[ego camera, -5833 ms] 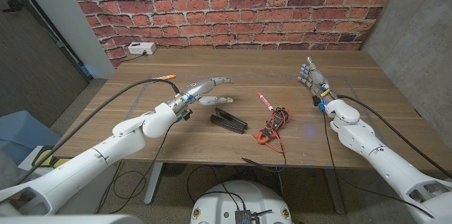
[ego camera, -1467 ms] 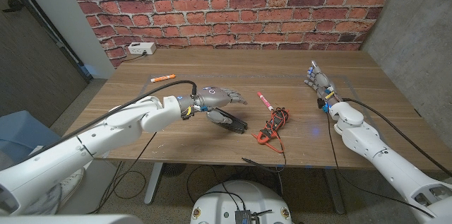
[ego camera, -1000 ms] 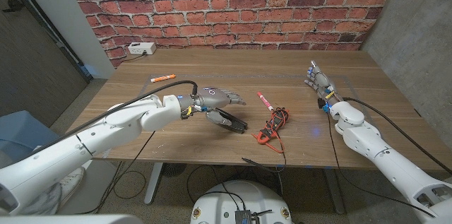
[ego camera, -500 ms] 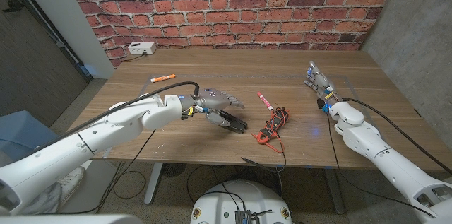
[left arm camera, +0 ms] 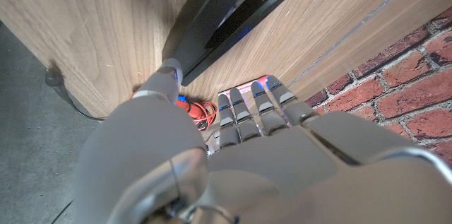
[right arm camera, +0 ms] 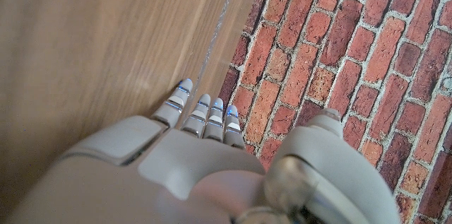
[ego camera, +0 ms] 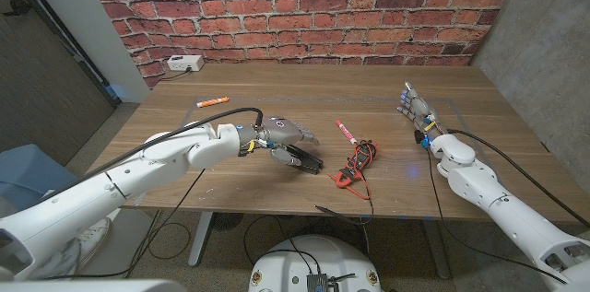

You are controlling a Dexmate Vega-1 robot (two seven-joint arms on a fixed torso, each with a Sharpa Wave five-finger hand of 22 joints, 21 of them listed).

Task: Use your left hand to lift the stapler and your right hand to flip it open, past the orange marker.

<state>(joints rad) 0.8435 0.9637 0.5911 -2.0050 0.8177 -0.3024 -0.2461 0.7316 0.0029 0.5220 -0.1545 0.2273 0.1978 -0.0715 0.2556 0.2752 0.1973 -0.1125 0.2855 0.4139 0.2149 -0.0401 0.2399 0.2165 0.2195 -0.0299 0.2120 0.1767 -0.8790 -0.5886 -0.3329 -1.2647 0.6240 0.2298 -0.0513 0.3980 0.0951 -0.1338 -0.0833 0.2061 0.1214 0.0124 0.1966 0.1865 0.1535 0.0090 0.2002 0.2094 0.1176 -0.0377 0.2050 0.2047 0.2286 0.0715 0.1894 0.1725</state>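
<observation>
Lying black and closed on the worktop (ego camera: 387, 85), near the middle and toward the near edge: the stapler (ego camera: 300, 157), its length running slantwise from left-far to right-near. Hovering right over the stapler's left end: the left hand (ego camera: 279, 134), back turned up, fingers (left arm camera: 248, 107) stretched out side by side beyond the stapler, thumb (left arm camera: 167, 83) reaching down at its edge. Not possible to tell whether the thumb is touching; nothing gripped as far as the wrist view is showing, stapler lying on the wood.

Waiting well apart at the right side of the worktop: the right hand (ego camera: 414, 108), standing on its edge with fingers straight, pointing toward the far brick wall (ego camera: 304, 6), holding nothing.

Lying just right of the stapler: a red pen (ego camera: 345, 132) and, nearer, a red and black cable bundle (ego camera: 358, 163). Sitting far to the left, well apart from the stapler: the orange marker (ego camera: 213, 101). Resting at the far left corner against the wall: a white box (ego camera: 184, 64).
</observation>
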